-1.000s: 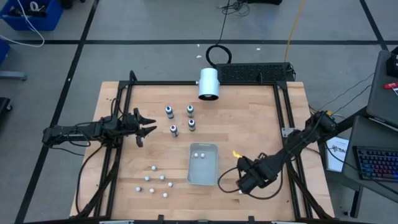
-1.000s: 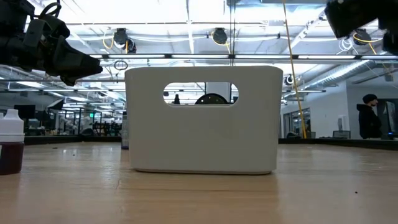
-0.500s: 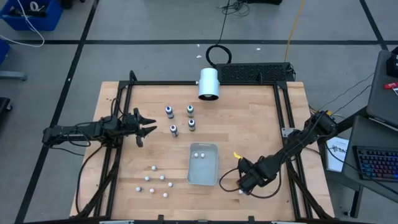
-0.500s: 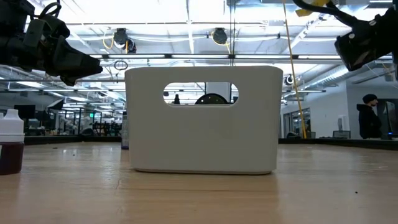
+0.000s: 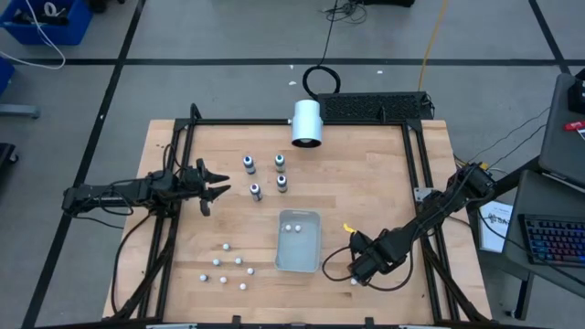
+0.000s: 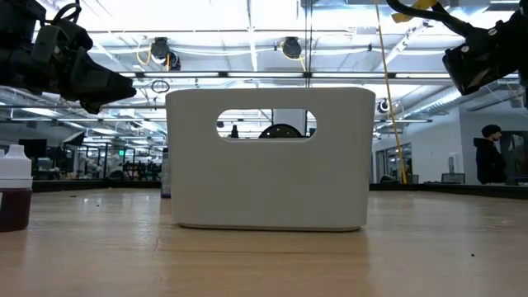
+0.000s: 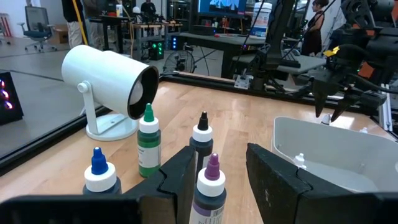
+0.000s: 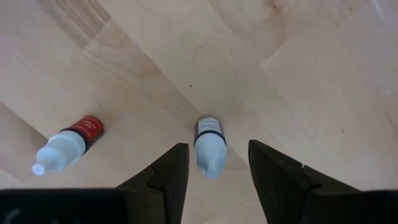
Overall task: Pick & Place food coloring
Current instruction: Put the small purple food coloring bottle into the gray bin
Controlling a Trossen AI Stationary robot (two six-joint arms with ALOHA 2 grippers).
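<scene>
Four tiny food coloring bottles stand upright on their bases on the table's far-left part. In the left wrist view their caps are blue, green, black and purple. My left gripper is open, level with them on their left, and the purple-capped bottle stands just ahead of its fingers. My right gripper is open and points down, right of the bin. A small white-capped bottle shows between its fingers, untouched, and a red-labelled one is beside it.
A pale bin with two small white-capped bottles inside sits mid-table, and it fills the low view. Several small white-capped bottles stand left of the bin. A large white cylinder stands at the far edge. A red-filled bottle shows at the low view's left.
My right gripper has come down toward the table beside the bin, still open, and has held still for the last half second. The bottles have not moved.
</scene>
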